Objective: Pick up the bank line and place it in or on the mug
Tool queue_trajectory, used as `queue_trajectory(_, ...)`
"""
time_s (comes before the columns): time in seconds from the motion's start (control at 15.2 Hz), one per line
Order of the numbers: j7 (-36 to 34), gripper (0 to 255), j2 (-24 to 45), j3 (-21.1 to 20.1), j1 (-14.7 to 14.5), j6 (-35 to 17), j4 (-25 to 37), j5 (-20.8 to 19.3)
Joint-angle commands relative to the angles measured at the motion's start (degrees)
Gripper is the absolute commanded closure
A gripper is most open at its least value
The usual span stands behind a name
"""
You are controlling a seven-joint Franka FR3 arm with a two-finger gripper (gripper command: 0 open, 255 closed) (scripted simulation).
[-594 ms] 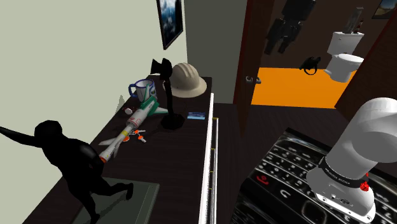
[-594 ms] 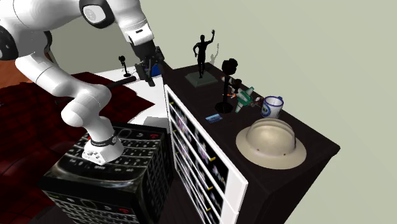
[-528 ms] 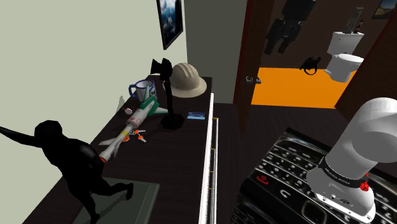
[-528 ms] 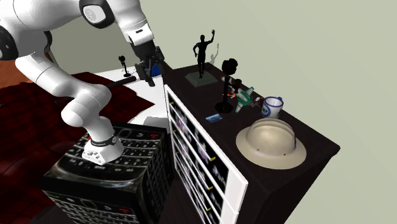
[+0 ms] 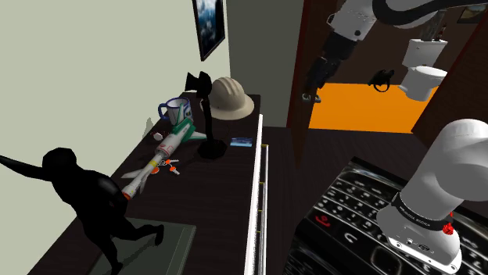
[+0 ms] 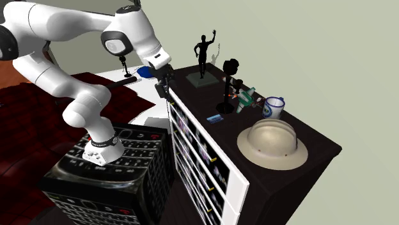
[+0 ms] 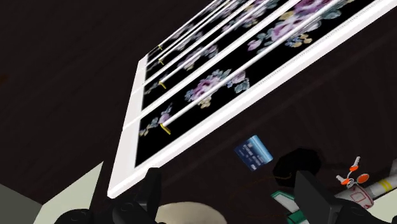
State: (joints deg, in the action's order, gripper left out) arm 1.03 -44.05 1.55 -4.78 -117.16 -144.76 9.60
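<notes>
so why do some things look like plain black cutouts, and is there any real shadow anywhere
Shoulder view: the figurine and the black lamp render flat black, without shading, on a dim dresser top. Second exterior view: brighter, and the figurine throws a faint grey shadow on the wall. Wrist view: dark and strongly slanted, though the small blue packet shows its colour clearly.

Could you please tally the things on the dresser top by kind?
Black figurine: 1, a dancer
Black lamp: 1
Hat: 1
Mug: 1
Toy rocket: 1
Blue packet: 1
Orange-and-white toy: 1
Total: 7, leaving out a tiny white bit by the rocket, too small to name.
</notes>
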Motion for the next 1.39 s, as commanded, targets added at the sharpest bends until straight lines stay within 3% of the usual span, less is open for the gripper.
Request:
queue_trajectory(0.0,2.9,0,0.9,0.5,-1.3,-6.2,-3.6,1.0)
queue_trajectory(0.4,12.3,0,9.6,2.7,-7.2,-24.5,-9.1,5.7)
queue_trajectory(0.73,24.0,0,20.3,7.5,-16.1,-39.3,-9.7,13.7)
queue_trajectory(0.92,35.4,0,27.6,13.5,-25.4,-46.8,-7.9,23.5)
queue_trajectory(1.12,53.8,0,35.3,21.9,-37.7,-51.1,-3.6,41.6)
queue_trajectory(1.32,59.6,0,38.8,22.7,-39.6,-51.4,-1.4,48.8)
